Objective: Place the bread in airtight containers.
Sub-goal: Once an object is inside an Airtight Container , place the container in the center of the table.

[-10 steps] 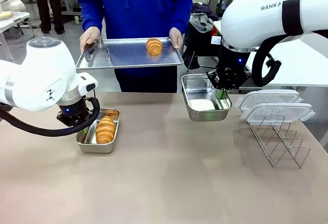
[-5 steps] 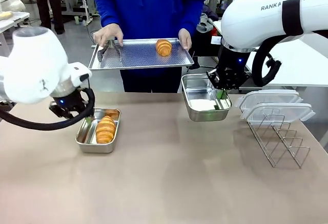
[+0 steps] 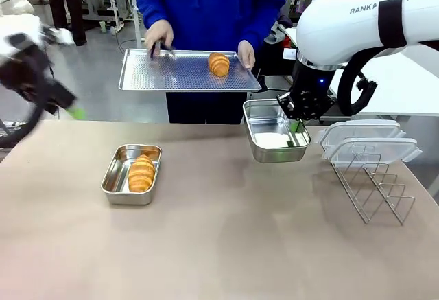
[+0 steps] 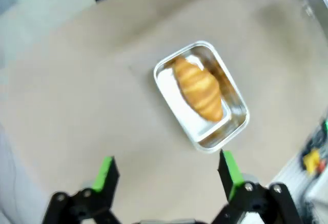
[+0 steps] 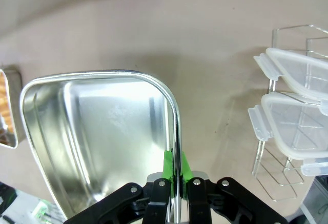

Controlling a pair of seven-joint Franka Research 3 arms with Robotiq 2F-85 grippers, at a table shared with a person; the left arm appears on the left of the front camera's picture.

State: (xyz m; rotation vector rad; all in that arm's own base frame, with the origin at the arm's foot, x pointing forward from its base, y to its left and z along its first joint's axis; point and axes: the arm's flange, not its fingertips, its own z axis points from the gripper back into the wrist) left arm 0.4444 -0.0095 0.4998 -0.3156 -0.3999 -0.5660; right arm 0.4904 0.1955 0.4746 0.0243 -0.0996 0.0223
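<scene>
Roughly halfway. Front view: first croissant (image 3: pixel 141 173) lies in the filled tin (image 3: pixel 116 176) toward the table's left edge, second croissant (image 3: pixel 219 64) sits on the person's tray (image 3: pixel 178 75), and right gripper (image 3: pixel 295 125) pinches the rim of the empty tin (image 3: pixel 274 154). Left wrist view: left gripper (image 4: pixel 166 170) is wide open, holding nothing. Right wrist view: rim is clamped tight. Next probably calls for offering the empty tin to the second croissant.

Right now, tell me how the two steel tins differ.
The near tin holds a croissant; the far tin is empty. The near tin lies flat on the table with nothing gripping it; the far tin has its wall clamped in the right gripper and appears lifted. Both are shiny rectangular steel with rounded corners, and neither has a lid on.
</scene>
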